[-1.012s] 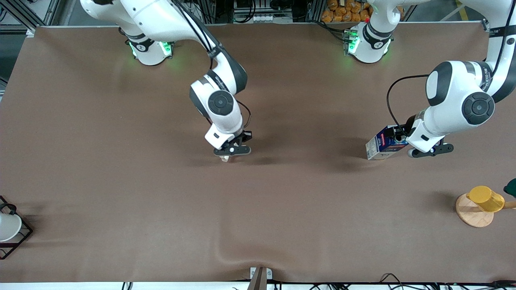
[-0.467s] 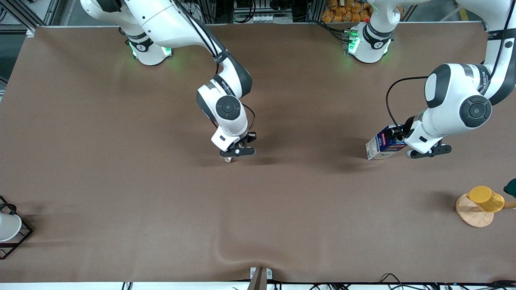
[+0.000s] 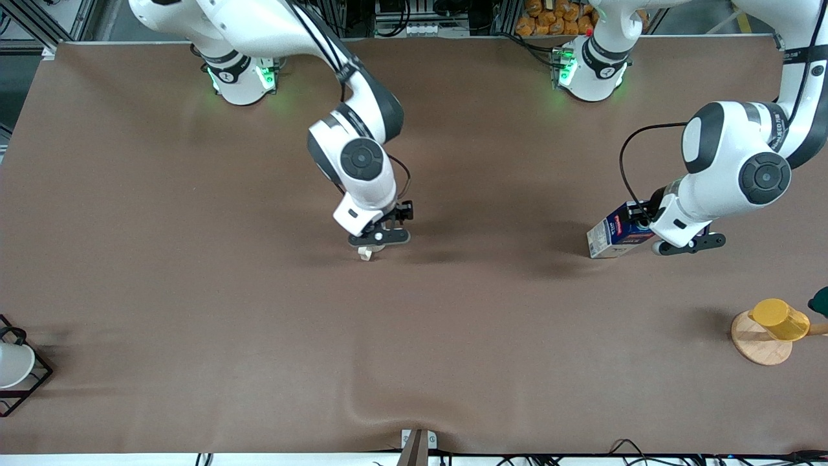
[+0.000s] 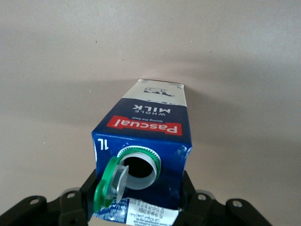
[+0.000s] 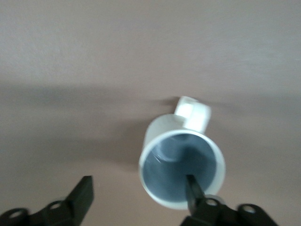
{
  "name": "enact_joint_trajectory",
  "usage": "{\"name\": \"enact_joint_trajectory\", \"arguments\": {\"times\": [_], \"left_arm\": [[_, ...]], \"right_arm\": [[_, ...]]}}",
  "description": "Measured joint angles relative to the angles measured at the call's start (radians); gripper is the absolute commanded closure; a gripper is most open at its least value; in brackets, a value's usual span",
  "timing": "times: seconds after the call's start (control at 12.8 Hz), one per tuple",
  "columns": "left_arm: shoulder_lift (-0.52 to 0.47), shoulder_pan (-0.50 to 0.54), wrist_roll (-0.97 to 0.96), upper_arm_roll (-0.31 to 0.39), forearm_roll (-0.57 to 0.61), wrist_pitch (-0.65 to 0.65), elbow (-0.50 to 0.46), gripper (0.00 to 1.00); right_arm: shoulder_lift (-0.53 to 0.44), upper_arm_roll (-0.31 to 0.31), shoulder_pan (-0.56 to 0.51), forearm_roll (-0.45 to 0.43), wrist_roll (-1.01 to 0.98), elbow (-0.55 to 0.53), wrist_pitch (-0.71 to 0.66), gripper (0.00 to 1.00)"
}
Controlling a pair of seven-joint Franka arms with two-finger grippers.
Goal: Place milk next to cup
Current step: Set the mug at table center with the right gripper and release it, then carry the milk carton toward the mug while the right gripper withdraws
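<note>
Toward the left arm's end of the table (image 3: 194,291), at mid-height of the front frame, the milk (image 3: 611,236) sat with its top leaning under the left gripper (image 3: 686,244). The left wrist view showed the carton (image 4: 146,127) running away from the camera between the dark finger mounts, its green cap (image 4: 109,183) flipped open. The jaws looked closed on the carton's upper end, though the contact itself lay at the very bottom edge of that view. Near the centre of the front frame the right gripper (image 3: 378,238) was low over the cup (image 3: 366,254), of which only a cream sliver peeked out below the fingers. The right wrist view made it plainer: the cup (image 5: 181,165) stood upright, and the jaws were spread wide, one finger (image 5: 193,188) dipping inside the rim and the other well clear of the wall, so nothing was clamped. Carton and cup were well apart, at roughly the same height in the front frame. By my reading, the step in hand was the pickup of the milk, with the carry not yet begun. The next move called for lifting the carton clear of the cloth, carrying it toward the middle of the table, and setting it upright just beside the cup. The right arm would need to get out of the way. The open cap argued for keeping the carton level. The yellow cup (image 3: 779,319) on its wooden base and the white cup (image 3: 13,364) in its wire frame, both low in the frame, had no part in this.
</note>
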Motion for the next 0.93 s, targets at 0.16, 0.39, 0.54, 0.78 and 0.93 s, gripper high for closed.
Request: {"name": "enact_joint_trajectory", "arguments": {"times": [0.16,0.39,0.54,0.78,0.93], "left_arm": [[-0.001,0.0,0.0,-0.034,-0.001,-0.062,0.054,0.5],[-0.003,-0.003,-0.018,-0.169,-0.003,-0.174,0.145,0.49],[-0.003,-0.011,-0.088,-0.27,-0.003,-0.188,0.161,0.49],[0.0,-0.071,-0.249,-0.37,-0.005,-0.188,0.179,0.49],[0.026,-0.177,-0.401,-0.378,-0.006,-0.188,0.212,0.48]], "right_arm": [[-0.108,-0.006,-0.07,0.001,-0.01,0.006,-0.119,0.0],[-0.23,-0.013,-0.224,0.003,-0.041,0.003,-0.222,0.0],[-0.272,-0.018,-0.345,0.003,-0.111,-0.001,-0.246,0.0],[-0.34,-0.021,-0.513,0.003,-0.303,-0.025,-0.27,0.0],[-0.391,-0.023,-0.611,0.002,-0.405,-0.029,-0.29,0.0]]}}
